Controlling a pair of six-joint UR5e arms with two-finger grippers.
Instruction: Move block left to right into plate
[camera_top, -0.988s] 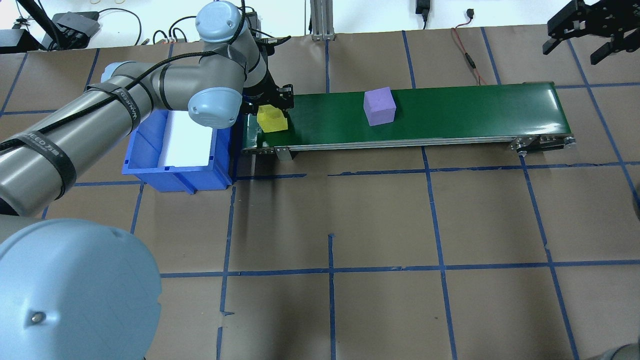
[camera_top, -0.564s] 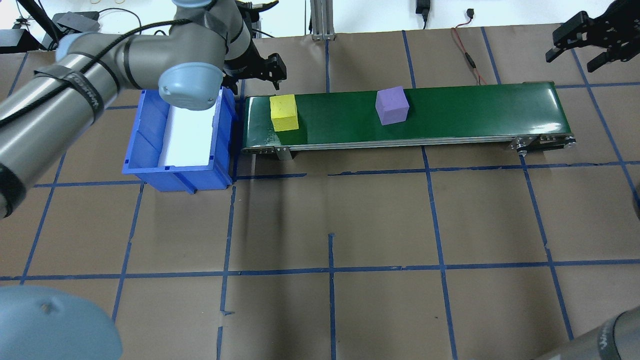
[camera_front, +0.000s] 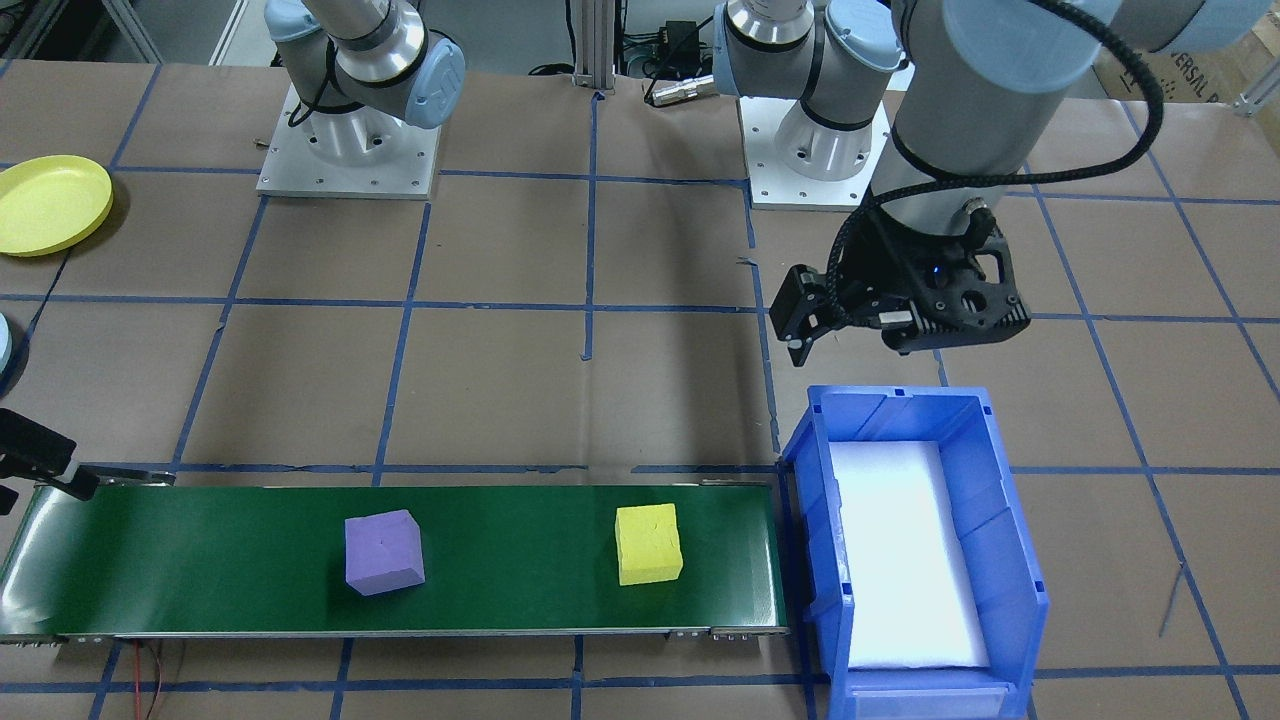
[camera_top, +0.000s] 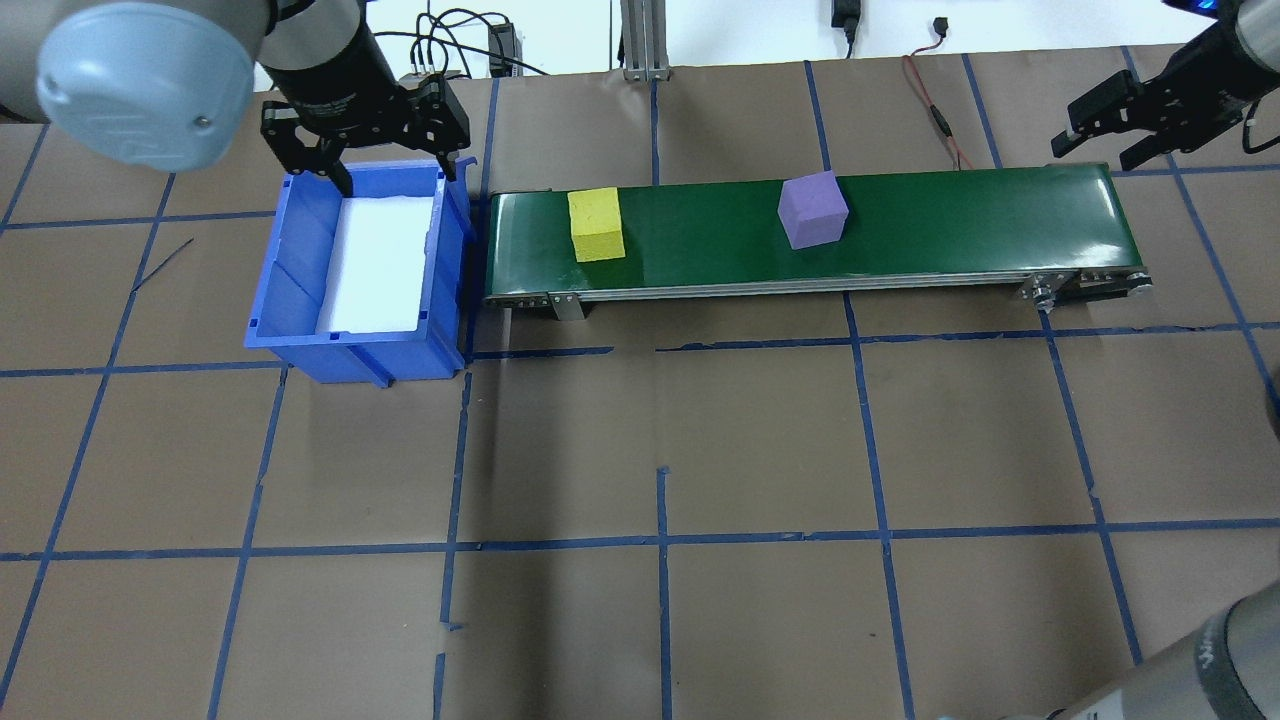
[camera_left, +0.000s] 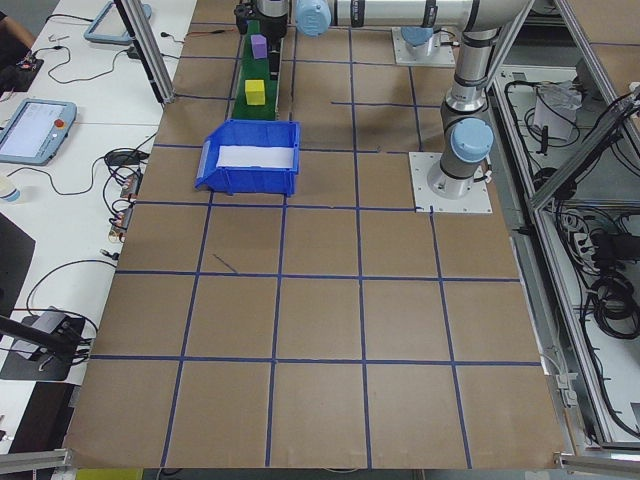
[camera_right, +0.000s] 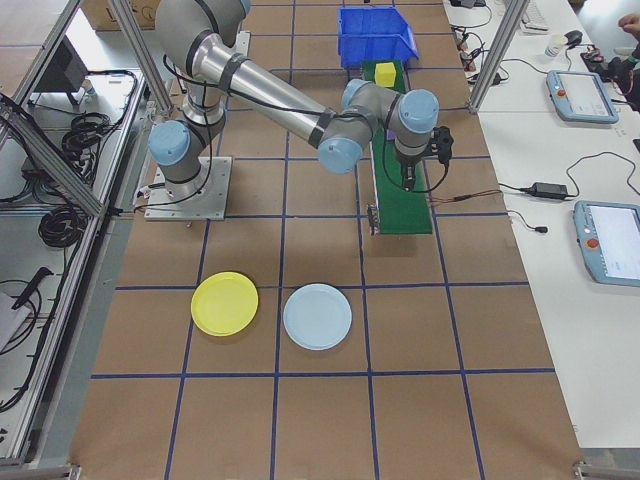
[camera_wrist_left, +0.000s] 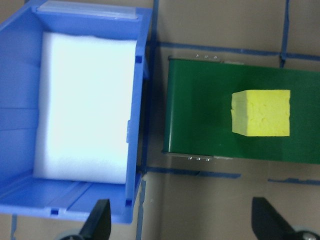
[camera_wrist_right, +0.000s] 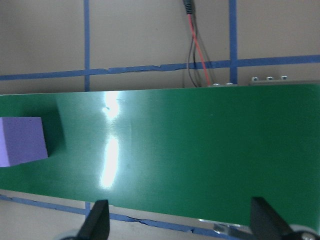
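The yellow foam cube (camera_top: 596, 224) is lying on the long green conveyor belt (camera_top: 950, 220), near the belt's end that adjoins the blue plastic bin (camera_top: 300, 290); nothing is gripping it. The purple foam cube (camera_top: 813, 209) is resting further along the same belt, well apart from the yellow one and slightly turned. In the left wrist view the yellow foam cube (camera_wrist_left: 261, 112) is showing a small notch along one edge.

The round, shallow yellow plastic plate (camera_right: 225, 303) is sitting on the brown paper table (camera_top: 760, 450), well away from the belt, just beside a pale blue round plate (camera_right: 317, 316). It is holding nothing.

The left gripper (camera_top: 360, 150) is hanging above the far rim of the blue plastic bin, pointing downward, with its black fingers (camera_top: 338, 176) spread wide and nothing between them. The left arm's grey forearm is reaching in from the upper left corner of the overhead view, its wrist bent so that the tool is facing the table. The bin's floor is covered by a white foam pad (camera_top: 375, 262).

The right gripper (camera_top: 1118, 128) is hovering over the opposite end of the belt, also pointing down, its fingers held wide apart and empty. In the right side view the right arm is stretching out from its base plate, elbow bent, wrist over the belt.
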